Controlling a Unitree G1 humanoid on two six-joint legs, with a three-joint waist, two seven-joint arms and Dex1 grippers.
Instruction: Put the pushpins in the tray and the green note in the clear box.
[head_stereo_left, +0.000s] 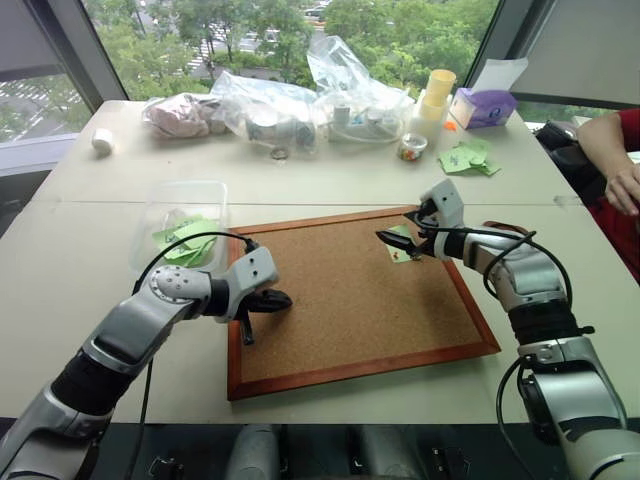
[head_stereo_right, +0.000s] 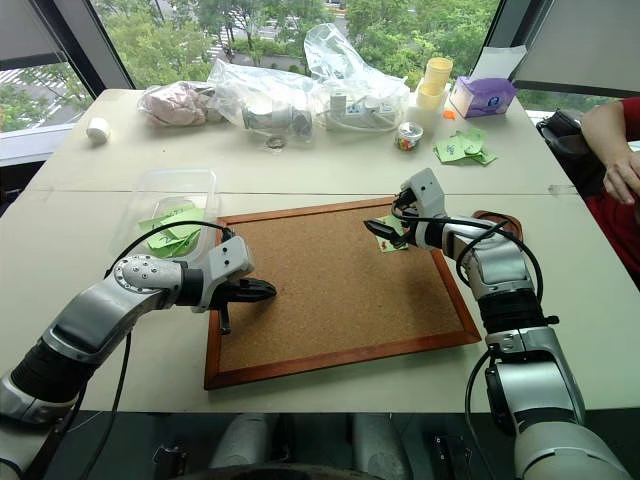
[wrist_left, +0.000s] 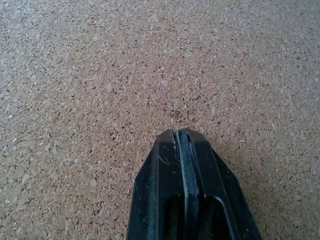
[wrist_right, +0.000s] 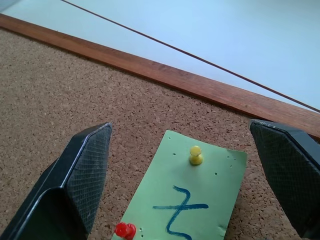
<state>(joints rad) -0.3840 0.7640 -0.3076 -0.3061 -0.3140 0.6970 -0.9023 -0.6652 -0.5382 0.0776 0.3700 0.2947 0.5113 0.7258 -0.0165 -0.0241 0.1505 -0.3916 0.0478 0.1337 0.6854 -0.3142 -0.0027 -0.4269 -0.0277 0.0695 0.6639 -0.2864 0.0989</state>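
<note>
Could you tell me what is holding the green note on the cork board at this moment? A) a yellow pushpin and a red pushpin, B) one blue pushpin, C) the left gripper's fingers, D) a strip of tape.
A: the right wrist view shows a yellow pushpin and a red pushpin stuck through the green note, between the fingers of the open right gripper.
</note>
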